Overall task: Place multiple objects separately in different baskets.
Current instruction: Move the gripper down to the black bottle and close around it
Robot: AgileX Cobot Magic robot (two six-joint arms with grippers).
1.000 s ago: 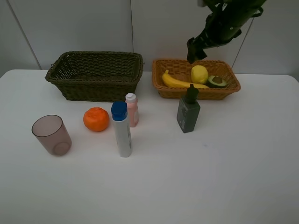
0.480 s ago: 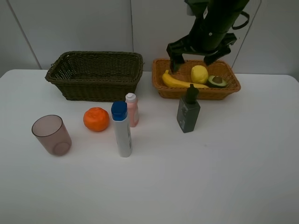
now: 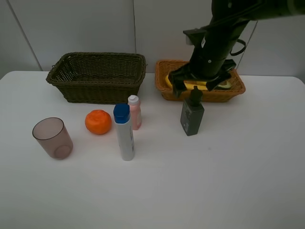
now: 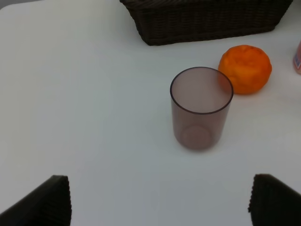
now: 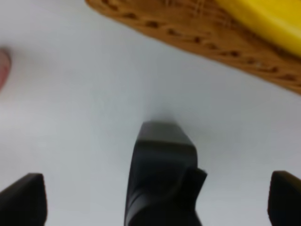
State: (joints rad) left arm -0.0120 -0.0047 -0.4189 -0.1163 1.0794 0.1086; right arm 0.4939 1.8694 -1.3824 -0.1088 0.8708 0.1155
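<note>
Your right hand [image 3: 194,87] has dropped from above the shallow orange-tan wicker basket [image 3: 228,95] to the dark green rectangular bottle [image 3: 192,117], and its fingers are spread wide on either side of the cap. The bottle stands upright on the white table [image 3: 228,167], long axis vertical, cap up, just in front of that basket. Your left hand [image 4: 160,202] hangs with its fingers wide apart near the translucent mauve cup [image 4: 201,109].

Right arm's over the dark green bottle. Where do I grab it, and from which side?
I'd take the dark green bottle around its flat-sided body below the shoulder, coming straight down from above. It stands upright, and the open right gripper hangs above it, a finger on each side.
</note>
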